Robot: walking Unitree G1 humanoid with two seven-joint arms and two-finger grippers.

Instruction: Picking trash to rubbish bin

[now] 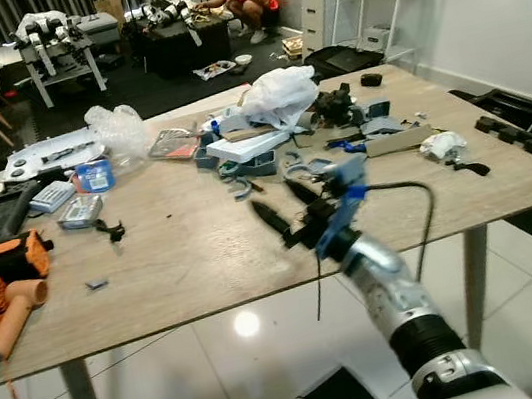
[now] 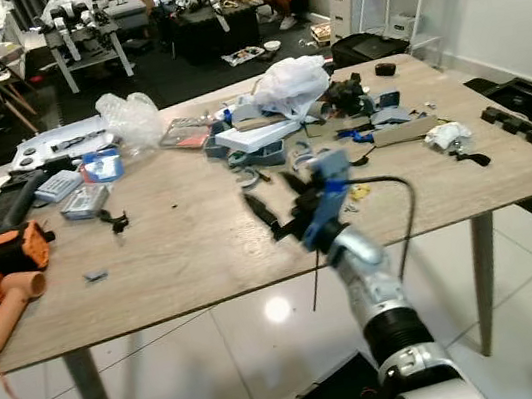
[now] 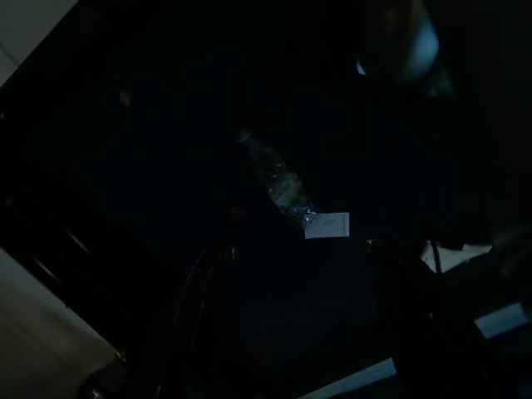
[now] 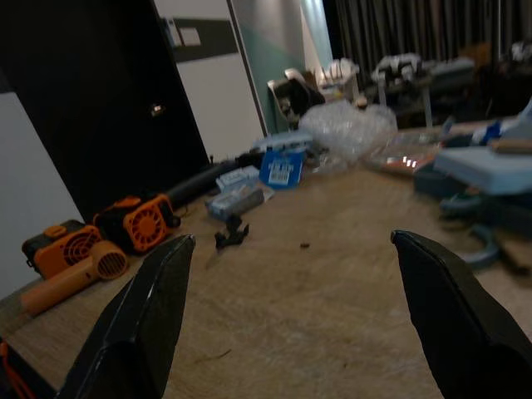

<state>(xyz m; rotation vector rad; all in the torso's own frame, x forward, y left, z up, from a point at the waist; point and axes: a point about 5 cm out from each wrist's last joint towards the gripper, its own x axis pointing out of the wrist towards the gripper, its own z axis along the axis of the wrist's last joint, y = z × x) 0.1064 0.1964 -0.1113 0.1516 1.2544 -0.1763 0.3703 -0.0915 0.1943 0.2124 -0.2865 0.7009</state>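
- The step in hand looks like the reach: the right gripper [image 1: 283, 209] hangs over the wooden table [image 1: 185, 263] at centre frame, its two black fingers [image 4: 141, 320] spread wide with nothing between them.
- Likely trash lies toward the upper part of the frame: one clear crumpled plastic bag [image 1: 118, 127] at upper left of the table, one white plastic bag [image 1: 279, 91] at upper centre, and one crumpled white wad [image 1: 440, 145] toward the right edge.
- No rubbish bin can be picked out among the clutter, so where the trash must go cannot be told.
- The next move would call for carrying the open fingers forward to one of these pieces and closing on it; the clear bag is soft and should bunch easily.
- At far left sit one orange hair dryer [image 1: 5, 307] and two orange-and-black tools [image 1: 14, 257].
- One person [image 1: 250, 0] crouches on the floor at top centre.
- The left wrist view is very dark; one plastic bottle [image 3: 278, 179] is just made out, and whether the left gripper is open or closed cannot be told.
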